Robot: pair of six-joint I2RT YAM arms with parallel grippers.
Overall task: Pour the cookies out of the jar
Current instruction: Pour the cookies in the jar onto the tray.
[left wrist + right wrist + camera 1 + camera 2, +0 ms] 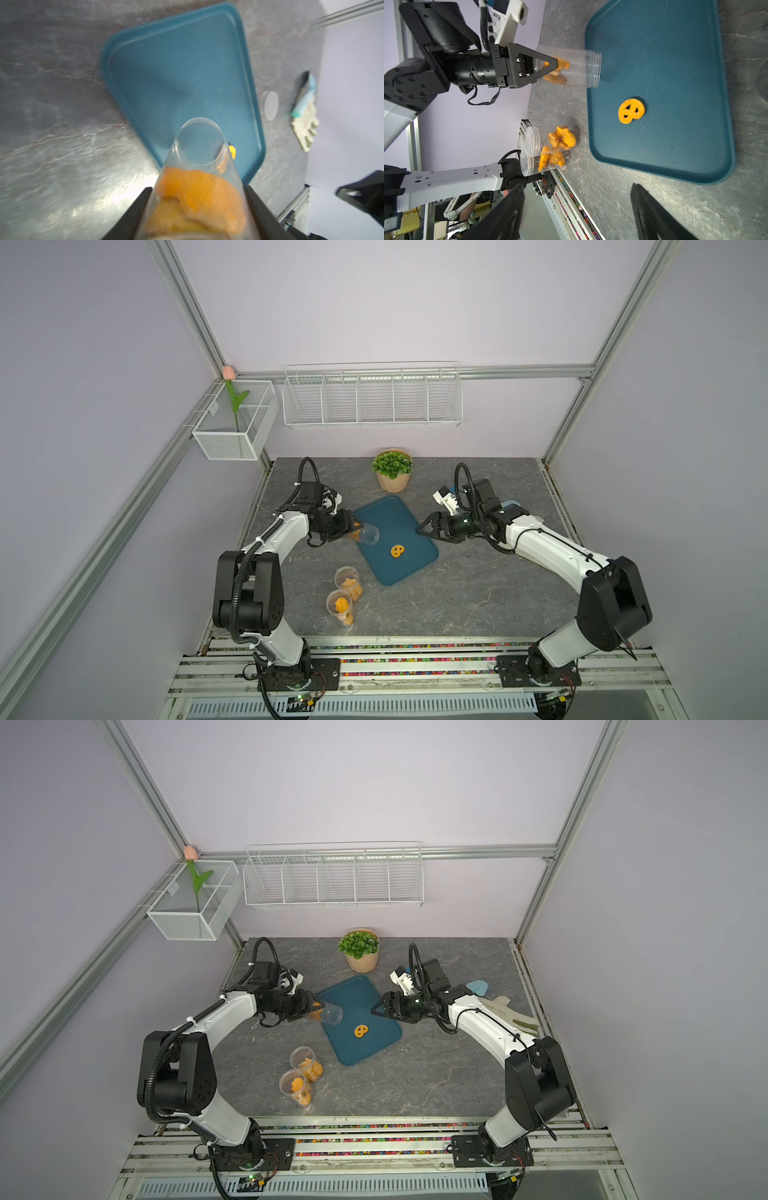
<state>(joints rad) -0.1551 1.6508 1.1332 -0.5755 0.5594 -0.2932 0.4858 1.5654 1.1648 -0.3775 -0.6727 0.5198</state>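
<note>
At the left, near the left arm's base, two spare jars (347,578) (340,605) stand upright and touching on the grey surface (457,593). Each holds orange biscuits, and the right wrist view shows a clear lid on each. Farther back, the left tool (355,528) is clamped on the base end of the jar (369,534), with one finger pressed against each side of the clear wall. The jar lies tipped over to about level, uncapped, with its mouth pointing to the right and reaching just over the left edge of the teal tray (395,522). Most of the cookies (197,193) are bunched at the gripped base end, between the fingers, and the half of the jar nearer the mouth holds nothing. A single pretzel cookie (397,551) lies flat on the tray floor, near the jar's mouth but apart from it. Behind the tray a potted plant (392,470) stands against the back edge. The right tool (419,529) hangs at the tray's right edge. Its jaws are well apart in the right wrist view, with only bare surface between them. Past the tray's right side a loose lid (271,106) rests flat on the surface. Farther right lie a light blue item (477,986) and a pale glove-like cloth (505,1006).
</note>
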